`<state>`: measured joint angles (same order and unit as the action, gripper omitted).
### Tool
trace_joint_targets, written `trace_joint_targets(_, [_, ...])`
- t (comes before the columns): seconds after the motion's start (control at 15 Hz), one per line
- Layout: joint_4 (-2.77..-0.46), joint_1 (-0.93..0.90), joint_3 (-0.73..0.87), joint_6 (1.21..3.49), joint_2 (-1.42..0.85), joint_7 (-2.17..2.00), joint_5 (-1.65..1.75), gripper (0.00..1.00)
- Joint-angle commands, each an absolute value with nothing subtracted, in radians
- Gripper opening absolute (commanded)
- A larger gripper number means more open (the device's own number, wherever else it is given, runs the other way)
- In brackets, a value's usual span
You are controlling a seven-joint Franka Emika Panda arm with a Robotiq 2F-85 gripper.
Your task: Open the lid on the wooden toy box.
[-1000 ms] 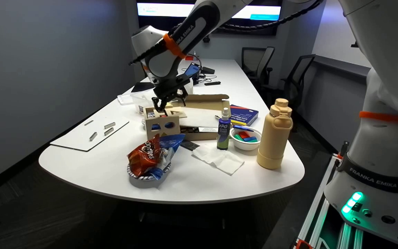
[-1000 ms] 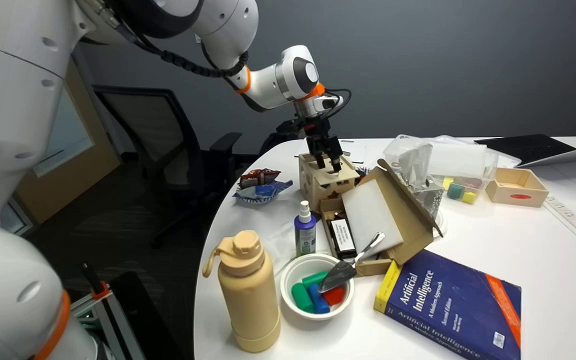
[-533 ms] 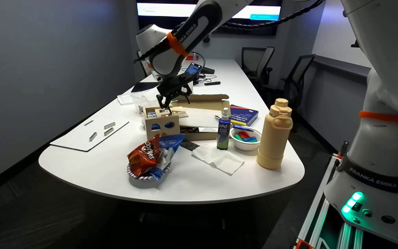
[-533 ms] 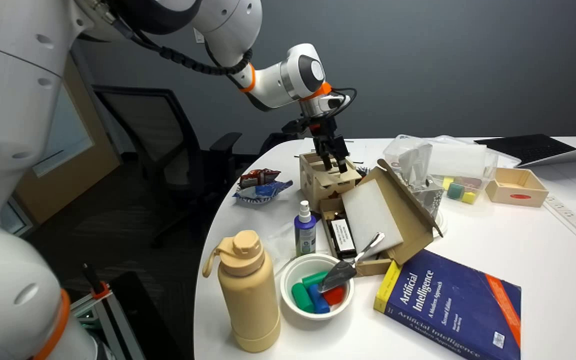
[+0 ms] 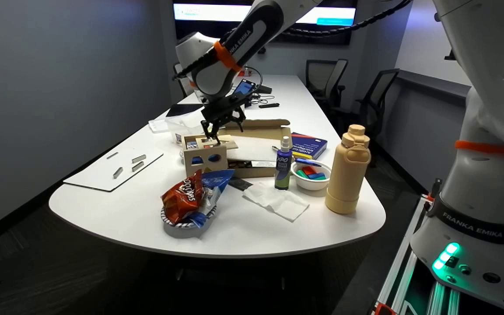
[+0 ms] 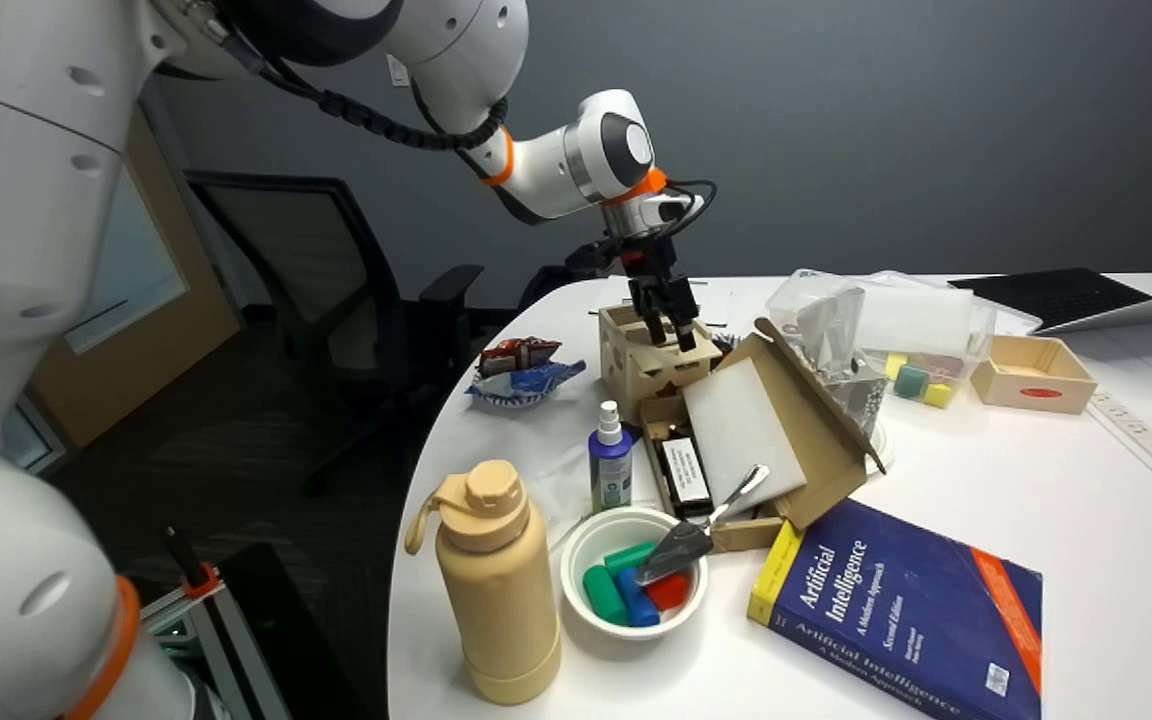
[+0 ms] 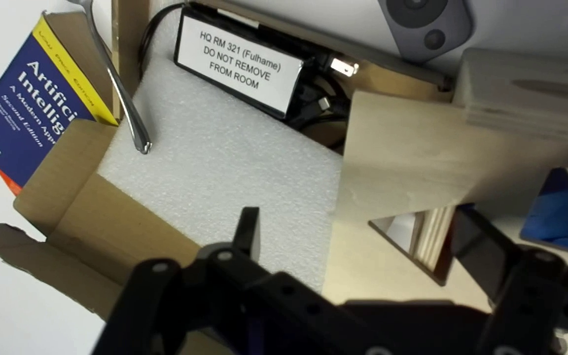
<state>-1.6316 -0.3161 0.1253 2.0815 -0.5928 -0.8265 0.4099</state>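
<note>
The wooden toy box (image 5: pixel 206 160) is a small light-wood cube with cut-out shapes. It also shows in an exterior view (image 6: pixel 626 372), and one wall shows in the wrist view (image 7: pixel 530 84). The lid (image 7: pixel 402 172) is a thin light-wood panel with a triangular hole, lying across the box top. In an exterior view the lid (image 5: pixel 231 144) overhangs the side facing the cardboard box, leaving part of the top uncovered. My gripper (image 7: pixel 357 214) is open and empty. One fingertip is at the triangular hole; its depth is unclear. The other is beyond the lid's edge, over white foam.
An open cardboard box (image 5: pixel 260 124) with white foam (image 7: pixel 225 158) stands against the toy box. Chip bags (image 5: pixel 186 199), a spray bottle (image 5: pixel 283 164), a white bowl (image 6: pixel 626 625) and a tall tan bottle (image 6: pixel 501 600) stand nearby. A blue book (image 6: pixel 906 600) lies beyond.
My gripper has moved a little toward the cardboard box side, to the right in both exterior views. It stays open. The lid and the toy box have hardly moved, if at all.
</note>
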Motion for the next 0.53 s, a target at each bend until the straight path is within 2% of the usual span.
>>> trace_joint_targets(0.0, [-1.668,-0.299,0.091,2.088,-0.552,-0.818,0.394,1.00])
trace_joint_targets(0.47, [-1.670,-0.304,0.068,2.095,-0.545,-0.821,0.399,1.00])
